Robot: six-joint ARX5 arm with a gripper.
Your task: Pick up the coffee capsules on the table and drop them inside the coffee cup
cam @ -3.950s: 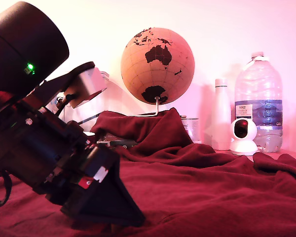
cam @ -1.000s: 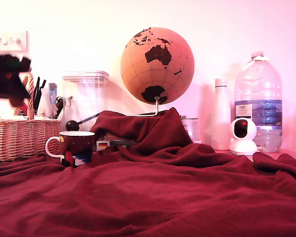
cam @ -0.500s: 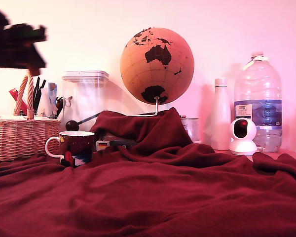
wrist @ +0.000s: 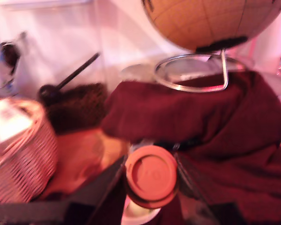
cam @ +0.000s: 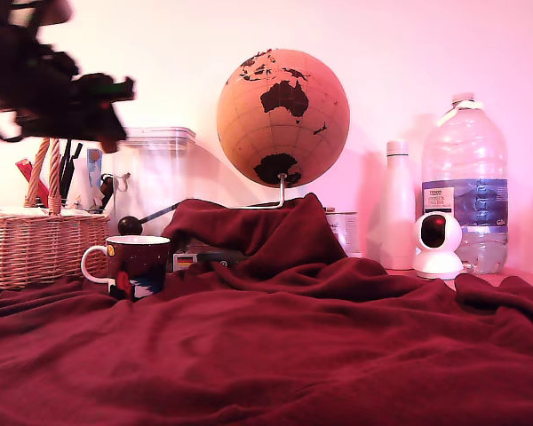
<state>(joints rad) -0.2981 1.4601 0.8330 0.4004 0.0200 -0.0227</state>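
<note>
Between the jaws sits a round, flat-rimmed orange-brown capsule [wrist: 151, 176]

You get a strong pink-red cast in both views. In the exterior view the wall [cam: 444, 53] glares near white while the arm [cam: 49, 75] is a dark, motion-smeared silhouette. The wrist view is soft throughout: the orange-brown capsule [wrist: 151, 176] between the jaws is blurred, and the globe [wrist: 210, 21] beyond them likewise.
</note>
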